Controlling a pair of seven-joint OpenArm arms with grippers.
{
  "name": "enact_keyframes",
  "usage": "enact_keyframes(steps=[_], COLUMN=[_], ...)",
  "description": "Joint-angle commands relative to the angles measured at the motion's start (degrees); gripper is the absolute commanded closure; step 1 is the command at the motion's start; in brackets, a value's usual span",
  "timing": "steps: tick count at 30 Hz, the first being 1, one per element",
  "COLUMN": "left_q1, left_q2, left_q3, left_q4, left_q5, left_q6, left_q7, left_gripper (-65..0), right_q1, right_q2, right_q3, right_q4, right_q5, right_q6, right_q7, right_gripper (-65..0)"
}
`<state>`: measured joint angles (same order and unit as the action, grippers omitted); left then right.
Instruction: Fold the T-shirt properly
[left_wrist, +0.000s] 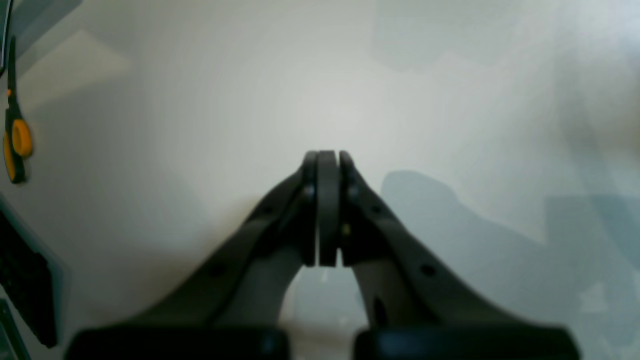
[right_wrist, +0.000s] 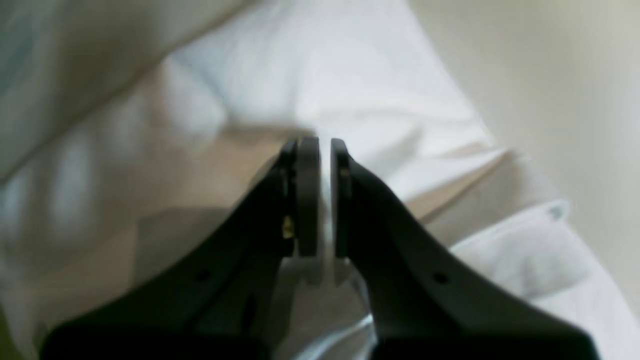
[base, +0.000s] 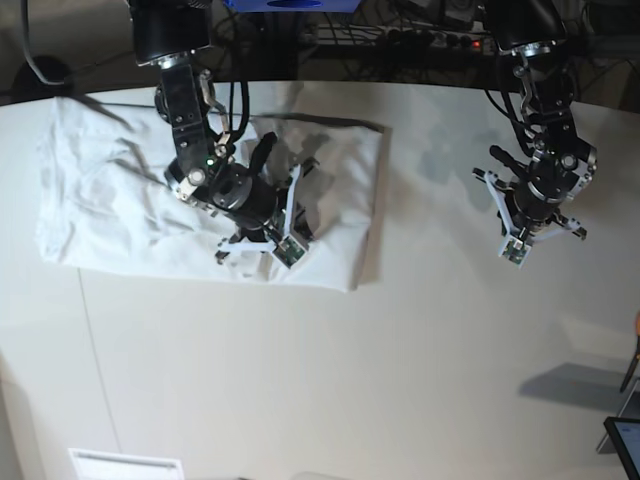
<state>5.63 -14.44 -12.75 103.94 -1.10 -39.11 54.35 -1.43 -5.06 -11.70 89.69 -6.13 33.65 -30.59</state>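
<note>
The white T-shirt (base: 120, 200) lies wrinkled and partly folded on the left of the off-white table (base: 400, 360). My right gripper (base: 262, 215) is over the shirt's right part, near its front edge. In the right wrist view its fingers (right_wrist: 325, 145) stand nearly together with a thin strip of white cloth between the pads, and the shirt (right_wrist: 350, 90) spreads below. My left gripper (base: 535, 210) hangs over bare table on the right, well apart from the shirt. In the left wrist view it (left_wrist: 327, 156) is shut and empty.
Orange-handled scissors (left_wrist: 15, 142) lie at the table's right edge, also just visible in the base view (base: 634, 350). A dark device (base: 625, 440) sits at the front right corner. A small white paper label (base: 125, 465) lies at the front left.
</note>
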Motion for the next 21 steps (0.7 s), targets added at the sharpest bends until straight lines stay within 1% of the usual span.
enact_keyframes(steps=[1,6,8,14,17,21], left_q1=[-0.6,-0.6,-0.6,-0.7,-0.7,-0.7], left_q2=[-0.6,-0.6,-0.6,-0.6,-0.6,-0.6], left_q3=[-0.3,-0.3,-0.3,0.1,0.2,0.2], left_q4=[1.0,0.8,0.8,0.8,0.8,0.8], left_q5=[0.0,0.0,0.0,0.3,0.3,0.0], left_q6=[0.1,0.1,0.1,0.1,0.1,0.1], left_q7=[-0.9,-0.9,-0.9,-0.9,-0.9,-0.9], left_gripper=[0.0,0.0,0.0,0.0,0.0,0.0], right_q1=[0.9,2.1,2.3,4.1,4.4,3.6], right_q2=[-0.2,0.4,1.9,4.0,4.3,4.3], right_q3=[1.7,6.6,7.8,8.1,8.1,8.1], right_q4=[0.2,-0.7,-0.7,-4.9,-6.7,-3.2], right_q5=[0.4,0.3,0.4,0.4,0.2,0.1], right_q6=[-0.3,-0.3,-0.3,-0.3,-0.3,-0.3], right_q7=[1.1,1.1,1.1,1.4,4.0,4.6], right_gripper=[-3.6,-3.6,-3.6,-3.6,-3.6,-3.6])
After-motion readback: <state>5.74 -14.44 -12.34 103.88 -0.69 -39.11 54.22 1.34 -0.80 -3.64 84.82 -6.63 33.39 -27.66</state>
